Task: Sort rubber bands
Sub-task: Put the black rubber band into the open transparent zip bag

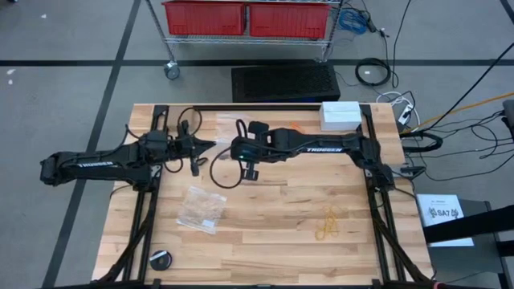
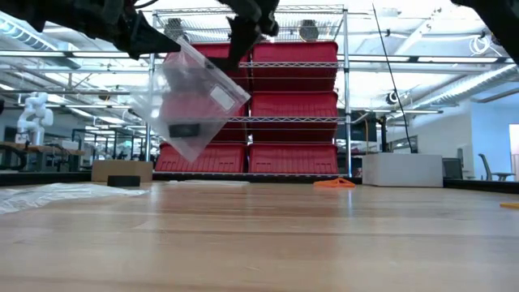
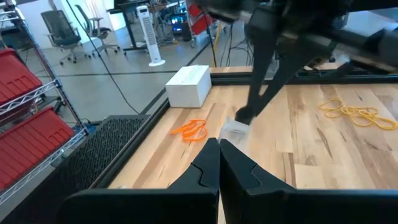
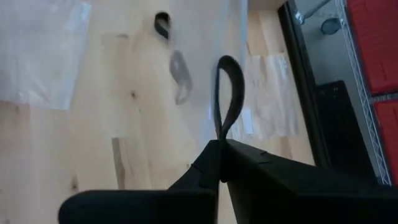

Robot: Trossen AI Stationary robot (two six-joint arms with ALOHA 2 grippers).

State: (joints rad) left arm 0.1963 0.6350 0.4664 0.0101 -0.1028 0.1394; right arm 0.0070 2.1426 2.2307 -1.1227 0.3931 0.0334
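A clear plastic bag [image 2: 195,97] with a few black rubber bands [image 2: 185,130] inside hangs above the table's middle. My left gripper [image 1: 212,146] is shut at the bag's upper edge. My right gripper [image 1: 235,149] faces it at the bag's mouth, slanting down, shut on one black rubber band [image 4: 227,87]. A few more black bands [image 4: 180,74] show through the bag below it. Orange rubber bands [image 3: 189,129] lie near the table's far edge. Pale yellow bands [image 1: 328,225] lie at the near right. My left gripper pinches the bag's top edge [image 2: 159,50] between its two fingers, coming about level from the table's left. The bag hangs below the fingers, tilted and clear of the table. My right gripper pinches the black band's end [image 4: 220,138] between its fingertips, slanting down from the table's right. The band's loop sticks out past the tips, over the bag's mouth. Whether the fingers also touch the bag, I cannot tell.
Another clear bag [image 1: 201,209] lies flat on the table at the near left. A white box [image 1: 340,115] stands at the far right corner. A round black object [image 1: 161,258] sits near the front left edge. Bare wood lies between the bag and the yellow bands.
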